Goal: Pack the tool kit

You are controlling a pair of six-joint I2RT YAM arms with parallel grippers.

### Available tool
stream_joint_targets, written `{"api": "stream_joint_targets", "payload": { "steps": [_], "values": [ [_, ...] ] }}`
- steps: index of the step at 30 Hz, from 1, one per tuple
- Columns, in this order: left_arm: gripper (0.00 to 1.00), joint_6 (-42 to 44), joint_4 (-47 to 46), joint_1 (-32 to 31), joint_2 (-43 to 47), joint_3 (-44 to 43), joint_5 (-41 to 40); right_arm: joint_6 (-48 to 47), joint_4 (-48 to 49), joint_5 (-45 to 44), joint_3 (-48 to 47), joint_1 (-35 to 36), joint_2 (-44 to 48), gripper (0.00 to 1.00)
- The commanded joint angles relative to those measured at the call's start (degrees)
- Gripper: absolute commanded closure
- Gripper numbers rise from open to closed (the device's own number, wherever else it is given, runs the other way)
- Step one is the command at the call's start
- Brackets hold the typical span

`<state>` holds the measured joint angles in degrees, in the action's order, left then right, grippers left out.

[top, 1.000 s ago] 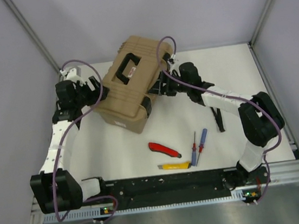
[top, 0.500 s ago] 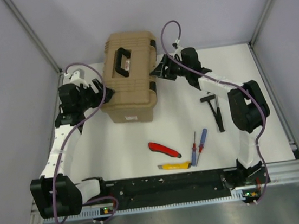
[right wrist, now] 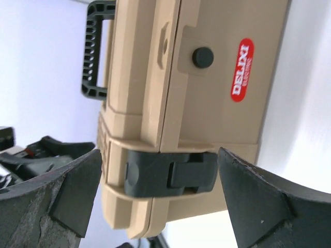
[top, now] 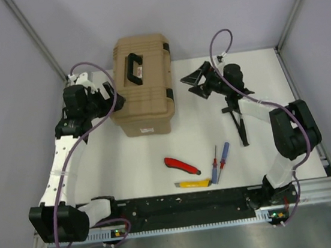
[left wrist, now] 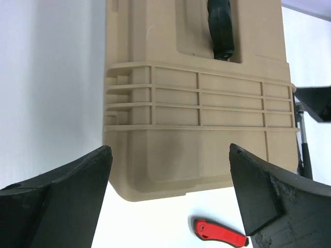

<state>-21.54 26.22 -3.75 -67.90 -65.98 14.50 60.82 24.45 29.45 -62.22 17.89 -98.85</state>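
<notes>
Toolbox (top: pixel 150 98) squared up, right tool (top: pixel 195 81) withdrawn

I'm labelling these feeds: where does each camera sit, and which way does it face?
Top external: above and behind, looking down at the table; left arm, right arm show.
Left wrist: on the left arm, faces the toolbox, ribbed surface; open left pincer frames it.
Right wrist: on the right arm, faces the toolbox latch; open right pincer frames it.
Shared: all show the toolbox.
</notes>
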Motion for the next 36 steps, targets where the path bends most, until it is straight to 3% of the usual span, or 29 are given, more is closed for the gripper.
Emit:
{"api": "stream_joint_targets", "payload": {
  "steps": [1, 7, 11, 16, 23, 29, 36],
  "values": [
    [0.02, 1.42, -0.11, -0.03, 2.07, -0.91, -5.97, 15.35, 21.20, 4.73, 10.07, 0.48, 1.47, 0.08],
    [0.02, -2.80, -1.95, 0.06, 0.58, 2.95, -3.79, 26.37, 39.35, 4.56, 16.25, 2.06, -3.45, 0.08],
    [0.02, -6.14, -4.33, 0.06, -0.21, 6.29, -1.15, 28.38, 42.51, 2.55, 16.25, 4.34, -6.08, 0.08],
    [0.04, -8.08, -6.53, -0.03, -0.48, 8.67, 1.14, 39.63, 58.42, -2.02, 13.71, 8.03, -14.69, 0.10],
    [0.05, -7.90, -6.62, -0.03, -1.97, 8.93, 1.14, 35.08, 55.09, -2.82, 15.28, 8.83, -15.58, 0.10],
    [0.05, -8.34, -7.23, -0.03, -2.94, 10.07, 3.69, 40.95, 67.30, -2.47, 12.30, 10.32, -22.08, 0.10],
    [0.05, -8.78, -8.20, -0.12, -3.29, 10.95, 5.45, 39.64, 67.84, -0.28, 11.24, 11.11, -21.04, 0.09]
  ]
}}
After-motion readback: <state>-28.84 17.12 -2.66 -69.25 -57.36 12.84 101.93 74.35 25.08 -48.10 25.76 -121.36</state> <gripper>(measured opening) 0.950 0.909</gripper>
